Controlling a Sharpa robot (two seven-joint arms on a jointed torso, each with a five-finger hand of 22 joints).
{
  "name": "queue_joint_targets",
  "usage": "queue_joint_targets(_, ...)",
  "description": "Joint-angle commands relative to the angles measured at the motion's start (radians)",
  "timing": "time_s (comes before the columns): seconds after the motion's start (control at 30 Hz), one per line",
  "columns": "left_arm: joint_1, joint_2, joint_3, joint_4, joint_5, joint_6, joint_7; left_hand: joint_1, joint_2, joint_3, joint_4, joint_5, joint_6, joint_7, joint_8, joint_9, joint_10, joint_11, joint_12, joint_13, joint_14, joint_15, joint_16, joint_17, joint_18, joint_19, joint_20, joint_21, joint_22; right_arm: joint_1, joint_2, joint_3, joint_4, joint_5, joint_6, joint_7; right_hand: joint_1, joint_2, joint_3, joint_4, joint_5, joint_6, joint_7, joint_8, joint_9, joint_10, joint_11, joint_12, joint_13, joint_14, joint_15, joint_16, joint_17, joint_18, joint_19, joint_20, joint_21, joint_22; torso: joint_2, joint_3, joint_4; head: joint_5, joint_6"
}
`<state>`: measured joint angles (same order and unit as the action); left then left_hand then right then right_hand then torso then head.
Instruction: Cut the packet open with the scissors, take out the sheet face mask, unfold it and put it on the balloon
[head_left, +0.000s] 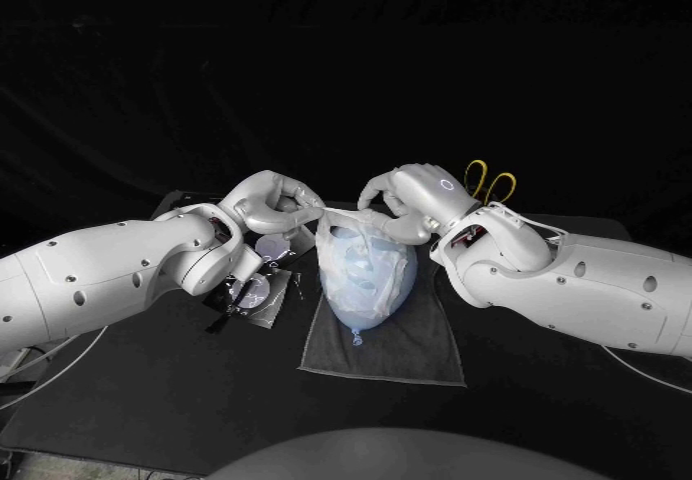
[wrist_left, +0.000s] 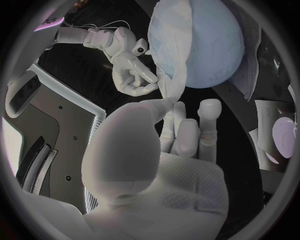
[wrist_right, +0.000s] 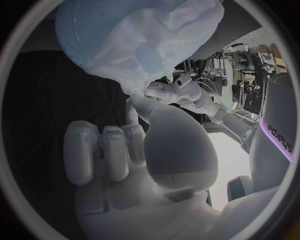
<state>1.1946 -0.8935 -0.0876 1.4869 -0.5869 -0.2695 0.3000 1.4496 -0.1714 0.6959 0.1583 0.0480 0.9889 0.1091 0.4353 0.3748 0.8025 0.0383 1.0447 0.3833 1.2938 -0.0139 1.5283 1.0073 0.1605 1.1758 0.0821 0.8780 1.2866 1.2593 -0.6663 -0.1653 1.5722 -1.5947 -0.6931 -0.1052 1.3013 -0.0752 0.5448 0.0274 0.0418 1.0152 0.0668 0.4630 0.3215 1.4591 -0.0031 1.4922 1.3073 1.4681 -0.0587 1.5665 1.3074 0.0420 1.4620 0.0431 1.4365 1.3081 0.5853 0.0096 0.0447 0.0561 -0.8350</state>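
In the head view the balloon (head_left: 361, 312) lies on a grey cloth (head_left: 392, 352) in the middle of the table (head_left: 144, 400), with the mask (head_left: 358, 255) out of its wrapper, unfolded and draped over the balloon's upper part. The left hand (head_left: 271, 208) and the right hand (head_left: 411, 200) meet just above the balloon's far end. Each pinches the mask's top edge between thumb and a finger, its other fingers loosely curled. The packet (head_left: 248, 297) lies beside the left arm, just off the cloth, and looks cut open and emptied. The scissors (head_left: 490, 182) lie behind the right hand, well away from the work, with neither hand on them. The left wrist view shows the left thumb and a fingertip closed on a gathered corner of the mask, and the sheet runs from there onto the balloon's rounded side, the right hand pinching close by. The right wrist view shows the same from the other side: thumb and finger hold the mask's edge, and the sheet lies creased over the balloon, part of the balloon bare beside it. So cutting, taking out and unfolding look done. What remains, by my judgement, is to smooth the mask down, centre it and let go.
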Motion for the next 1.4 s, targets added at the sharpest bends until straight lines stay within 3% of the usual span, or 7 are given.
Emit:
queue_joint_targets(0.03,0.004,0.008,0.001,-0.009,-0.053,0.045,-0.044,-0.011,0.002,0.008,-0.002,0.002,-0.002,0.000,0.008,0.068,0.002,0.003,0.005,0.001,0.007,0.000,0.002,0.008,-0.015,0.010,0.002,0.007,0.003,0.001,0.003,0.003,-0.007,0.013,0.007,0.002,0.004,0.006,0.005,0.001,0.007,0.008,0.000,0.004,0.002,0.059,-0.003,0.003,0.190,0.103,-0.008,0.004,0.263,-0.014,0.059,-0.002,0.002,0.226,0.001,-0.0003,0.0002,-0.001,0.000)
queue_joint_targets(0.47,0.007,0.036,0.001,-0.024,-0.138,0.083,-0.089,-0.018,0.000,0.013,-0.007,0.001,-0.002,0.000,0.009,0.071,0.004,0.003,0.006,0.002,0.016,-0.001,0.005,0.024,-0.017,0.018,0.001,0.021,0.009,0.002,0.016,0.013,-0.031,0.052,0.008,0.000,0.004,0.006,0.006,0.001,0.007,0.007,0.000,0.006,0.003,0.058,-0.003,0.002,0.189,0.103,-0.008,0.004,0.263,-0.014,0.059,-0.002,0.002,0.226,-0.001,-0.0008,0.0004,-0.008,0.002)
queue_joint_targets(0.97,0.008,0.052,0.001,-0.027,-0.112,0.047,-0.115,-0.028,-0.001,0.021,-0.012,0.002,-0.002,-0.002,0.011,0.075,0.007,0.002,0.008,0.003,0.028,-0.001,0.008,0.041,-0.021,0.031,0.000,0.041,0.018,0.011,0.023,0.016,-0.068,0.119,0.055,0.025,0.001,0.001,0.004,0.000,0.007,-0.001,0.002,0.007,0.005,0.045,-0.002,-0.017,0.171,0.103,-0.008,0.004,0.263,-0.011,0.054,-0.002,-0.012,0.222,0.000,-0.0014,0.0012,-0.021,0.011)
queue_joint_targets(1.17,0.008,0.053,0.001,-0.028,-0.111,0.045,-0.131,-0.032,-0.002,0.026,-0.015,0.002,-0.002,-0.002,0.012,0.077,0.009,0.002,0.008,0.003,0.037,-0.002,0.010,0.056,-0.023,0.039,0.000,0.054,0.023,0.015,-0.034,0.016,-0.022,0.223,0.067,0.098,-0.044,-0.034,-0.034,0.027,0.007,-0.083,0.046,-0.037,-0.012,0.008,0.035,-0.059,0.136,0.103,0.022,0.004,0.263,-0.007,0.042,0.016,-0.040,0.214,0.000,-0.0019,0.0013,-0.025,0.014)
queue_joint_targets(1.4,0.008,0.051,0.001,-0.029,-0.119,0.050,-0.148,-0.036,-0.005,0.036,-0.021,0.002,-0.002,-0.002,0.013,0.080,0.009,0.001,0.007,0.003,0.045,-0.003,0.012,0.068,-0.025,0.046,-0.001,0.063,0.027,0.016,-0.125,0.015,0.056,0.324,0.105,0.117,-0.084,-0.053,-0.074,0.067,0.008,-0.089,0.059,-0.056,-0.022,0.003,0.049,-0.061,0.136,0.103,0.036,0.004,0.263,-0.008,0.043,0.031,-0.036,0.215,-0.002,-0.0003,-0.0012,-0.028,0.016)
